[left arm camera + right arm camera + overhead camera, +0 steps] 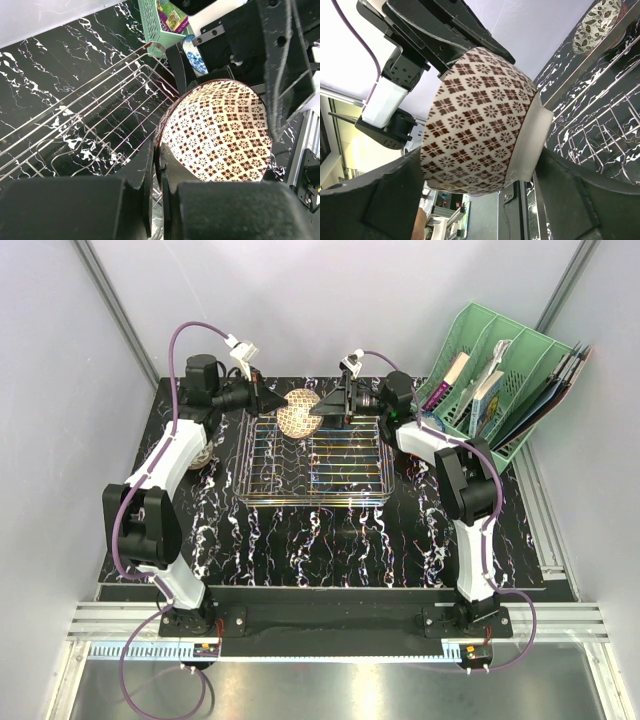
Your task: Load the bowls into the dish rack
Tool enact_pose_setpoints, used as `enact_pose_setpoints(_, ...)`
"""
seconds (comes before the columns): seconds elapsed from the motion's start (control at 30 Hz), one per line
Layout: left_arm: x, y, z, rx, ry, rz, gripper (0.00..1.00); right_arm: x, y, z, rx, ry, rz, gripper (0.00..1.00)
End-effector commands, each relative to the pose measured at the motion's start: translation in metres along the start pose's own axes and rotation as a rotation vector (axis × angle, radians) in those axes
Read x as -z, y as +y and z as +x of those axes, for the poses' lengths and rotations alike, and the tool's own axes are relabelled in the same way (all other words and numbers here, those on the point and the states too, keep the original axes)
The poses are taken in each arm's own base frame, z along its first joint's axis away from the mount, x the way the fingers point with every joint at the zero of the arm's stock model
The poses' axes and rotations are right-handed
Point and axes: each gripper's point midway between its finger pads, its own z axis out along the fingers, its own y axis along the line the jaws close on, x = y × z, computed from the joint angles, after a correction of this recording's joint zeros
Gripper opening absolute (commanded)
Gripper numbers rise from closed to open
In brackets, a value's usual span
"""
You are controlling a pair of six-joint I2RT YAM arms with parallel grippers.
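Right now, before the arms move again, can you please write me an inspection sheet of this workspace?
Surface: black marbled table, nothing spilled.
Job's things: patterned bowl held on edge over the dish rack's far side; second bowl on the table.
Clutter: green file organiser with books.
Grippers: left gripper shut on the bowl's rim; right gripper straddles the same bowl, grip unclear.
Cables: purple cables, hanging free of the rack.
Surroundings: white walls.

Blue bowl (196,56) mostly hidden behind right arm (215,17). Leaf-pattern bowl (600,22) cut by top edge. Rack (155,48) cut by left edge.
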Motion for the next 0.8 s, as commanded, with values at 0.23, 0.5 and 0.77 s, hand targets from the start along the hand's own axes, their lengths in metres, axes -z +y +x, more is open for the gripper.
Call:
enact_pose_setpoints(0.23,0.003,-0.021,-0.034,-0.107,-0.085,0.063,0.0,-0.006,0.022,0.006,0.058,0.004,-0.081,0.61)
enact_pose_setpoints(0.5,0.002,-0.018,-0.031,-0.1,-0.08,0.059,0.0,-0.006,0.035,0.003,0.082,0.003,-0.095,0.0)
enact_pose_setpoints(0.77,0.007,-0.016,-0.039,-0.103,-0.095,0.042,0.63,-0.005,0.017,0.007,0.088,0.012,-0.05,0.0)
